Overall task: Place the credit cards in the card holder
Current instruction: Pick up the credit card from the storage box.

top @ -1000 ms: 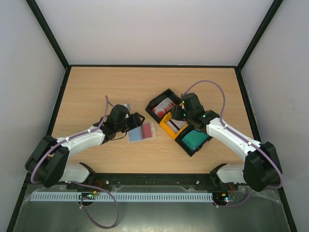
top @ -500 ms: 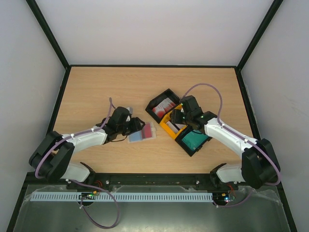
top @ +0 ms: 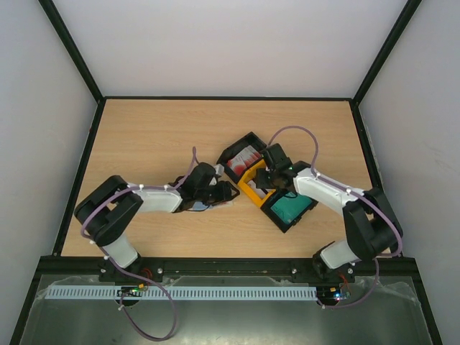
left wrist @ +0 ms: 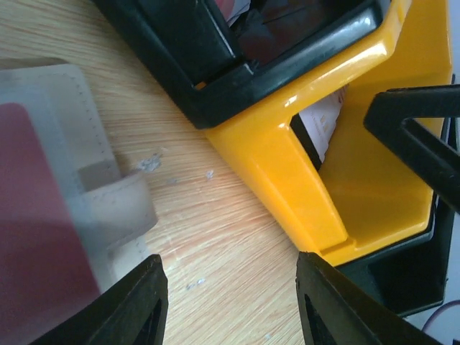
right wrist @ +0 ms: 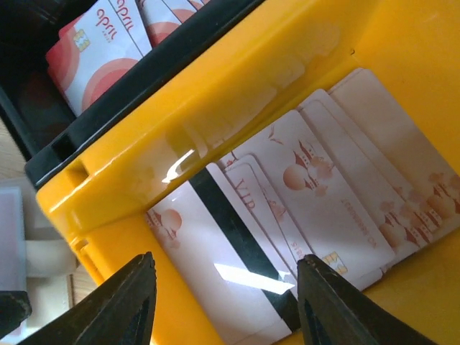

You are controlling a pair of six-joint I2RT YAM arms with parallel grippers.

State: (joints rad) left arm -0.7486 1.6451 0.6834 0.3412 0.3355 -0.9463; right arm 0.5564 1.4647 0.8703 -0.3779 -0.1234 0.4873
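- Left pincer (left wrist: 230,305) gaping, empty; translucent card holder (left wrist: 79,158) at 9 o'clock on grained worktop (left wrist: 215,237).
- Right pincer (right wrist: 226,302) gaping over glossy rectangular credit cards (right wrist: 323,194) in yellow tray (right wrist: 215,93).

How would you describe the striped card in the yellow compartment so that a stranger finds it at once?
On the table, just right of its middle, stands a black-and-yellow tray. Look in its yellow middle compartment, where whitish cards lie fanned. The striped card alone shows a dark band across it; its neighbours show pale orange drawings.
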